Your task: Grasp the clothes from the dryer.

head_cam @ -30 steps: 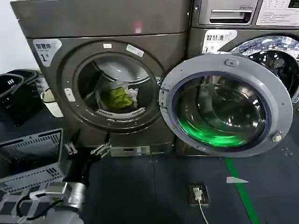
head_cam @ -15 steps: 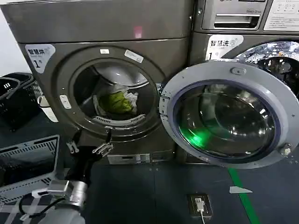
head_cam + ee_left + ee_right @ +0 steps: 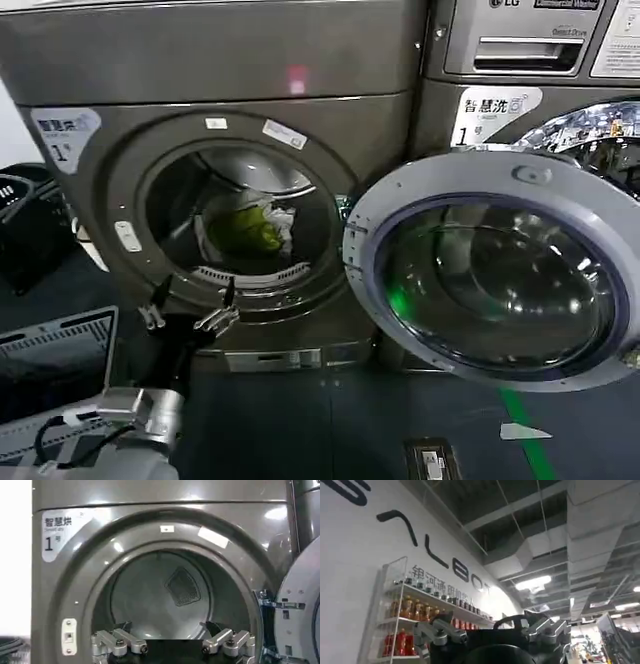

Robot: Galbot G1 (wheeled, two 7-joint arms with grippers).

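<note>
The dryer (image 3: 250, 60) is a dark grey-brown machine with a white "1" sticker; its round opening faces me. Inside the drum lies the clothes (image 3: 252, 230), a small yellow-green bundle with white cloth beside it. My left gripper (image 3: 190, 303) is open just outside the opening's lower rim, below the bundle and apart from it. In the left wrist view the left gripper (image 3: 169, 630) points into the dryer (image 3: 150, 495), nothing between its fingers. My right gripper (image 3: 487, 622) is parked, open and empty, pointing up at a ceiling.
The dryer's round door (image 3: 490, 280) stands swung open to the right, in front of a neighbouring machine (image 3: 520, 60) with a silver porthole. Black baskets (image 3: 20, 220) and a grey crate (image 3: 50, 350) sit at the left. A floor socket (image 3: 430, 462) lies ahead.
The dryer has grown larger in the head view and the drum opening sits closer. My left gripper has kept its place in the head view, still open.
</note>
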